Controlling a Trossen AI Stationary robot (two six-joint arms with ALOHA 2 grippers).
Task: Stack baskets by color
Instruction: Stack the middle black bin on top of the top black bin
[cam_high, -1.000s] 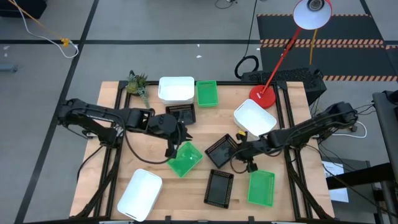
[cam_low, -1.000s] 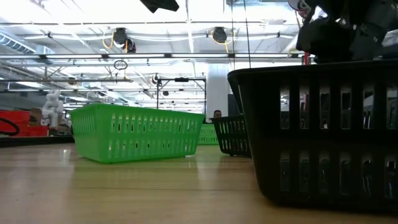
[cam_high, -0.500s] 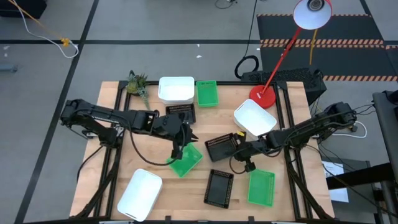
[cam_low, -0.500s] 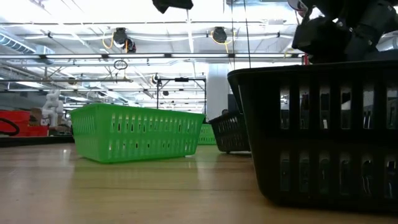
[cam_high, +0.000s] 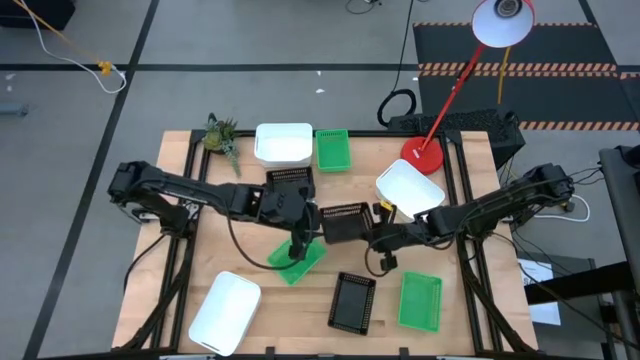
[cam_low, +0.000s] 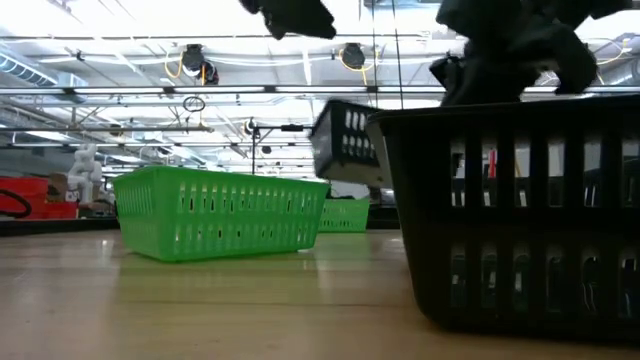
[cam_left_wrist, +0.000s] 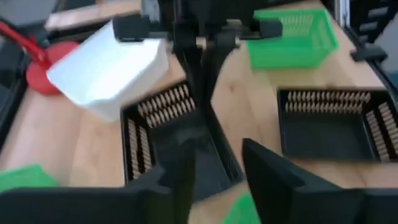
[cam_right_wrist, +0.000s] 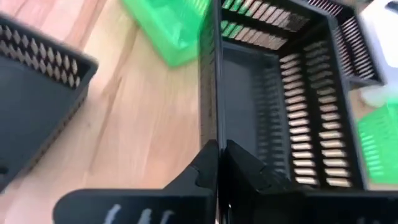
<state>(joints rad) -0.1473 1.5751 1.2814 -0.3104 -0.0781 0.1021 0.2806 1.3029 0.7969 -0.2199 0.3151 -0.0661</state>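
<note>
Wooden worktop (cam_high: 250, 265) carries baskets of three colours. At its middle the right claw (cam_high: 372, 234) is pressed together on one wall of a black basket (cam_high: 343, 222) and holds it lifted off the wood. The left claw (cam_high: 297, 243) is just beside this basket, on the other side of it from the right claw, with fingers (cam_left_wrist: 272, 168) spread, above a tilted green basket (cam_high: 296, 258). Another black basket (cam_high: 352, 301) lies flat near the right claw.
</note>
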